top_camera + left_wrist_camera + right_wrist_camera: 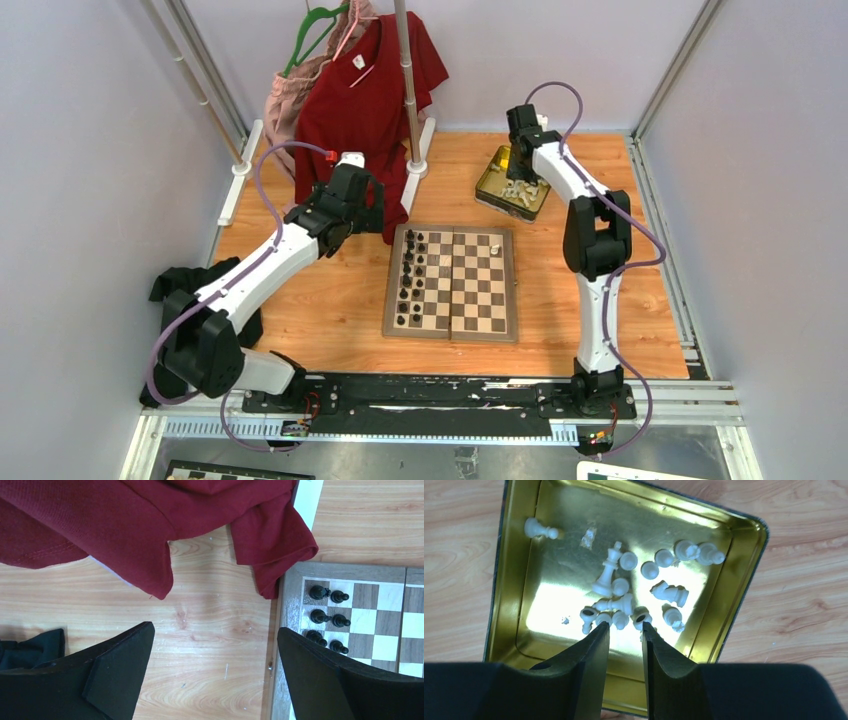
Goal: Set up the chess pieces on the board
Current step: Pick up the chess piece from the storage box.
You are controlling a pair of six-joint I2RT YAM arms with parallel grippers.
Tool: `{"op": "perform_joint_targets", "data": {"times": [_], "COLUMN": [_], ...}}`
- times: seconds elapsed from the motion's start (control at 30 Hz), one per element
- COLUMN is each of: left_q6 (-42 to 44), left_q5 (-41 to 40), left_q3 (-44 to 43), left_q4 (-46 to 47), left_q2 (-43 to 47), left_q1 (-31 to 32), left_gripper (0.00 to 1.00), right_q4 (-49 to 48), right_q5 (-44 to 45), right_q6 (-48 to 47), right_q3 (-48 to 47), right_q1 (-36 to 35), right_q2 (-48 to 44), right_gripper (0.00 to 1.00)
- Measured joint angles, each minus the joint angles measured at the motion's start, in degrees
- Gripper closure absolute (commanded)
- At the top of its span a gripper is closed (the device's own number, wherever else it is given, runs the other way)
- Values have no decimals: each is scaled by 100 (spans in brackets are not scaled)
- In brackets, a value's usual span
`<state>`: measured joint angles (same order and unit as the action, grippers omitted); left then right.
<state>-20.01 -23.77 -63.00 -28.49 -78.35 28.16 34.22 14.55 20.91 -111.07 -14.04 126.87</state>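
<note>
Right wrist view looks straight down into the gold tin (pixel 508 580), where the chess pieces (pixel 610 570) lie in a loose heap, some on their sides and several touching. The right tool (pixel 625 630) hangs just over the near edge of that heap. Its jaws stand only a narrow gap apart with the tin floor showing between them, so it grips nothing.

The step in hand, as I judge it, is picking one white piece. The pieces right at the fingertips (pixel 605 632) are crowded, so closing there risks catching two or flicking a neighbour. A better choice is a piece lying apart, such as the lone pawn (pixel 541 529) near the far left wall. The jaws should open a little more, straddle the stem across its thin axis, and come down without scraping the wall.

From above, the board (pixel 480 300) lies at mid-desk with black pieces (pixel 410 280) ranked along its left side and one white piece (pixel 494 240) at its far right corner. The rest belong beside that one.

The left tool (pixel 215 630) is spread wide and empty over bare desk (pixel 210 590), beside the board's left edge and near a red shirt (pixel 150 520).
</note>
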Motion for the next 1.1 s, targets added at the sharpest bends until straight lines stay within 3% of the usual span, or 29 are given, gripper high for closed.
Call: {"op": "perform_joint_targets", "data": {"times": [1.1], "left_q6": [2], "left_q5": [111], "left_q3": [-35], "left_q4": [9], "left_q2": [-181], "left_q1": [-24], "left_gripper": [0], "right_q4": [-92], "right_q5": [-457], "right_q6": [-61], "right_q3": [-632], "right_q1": [249], "right_q2": [765], "right_gripper": [73]}}
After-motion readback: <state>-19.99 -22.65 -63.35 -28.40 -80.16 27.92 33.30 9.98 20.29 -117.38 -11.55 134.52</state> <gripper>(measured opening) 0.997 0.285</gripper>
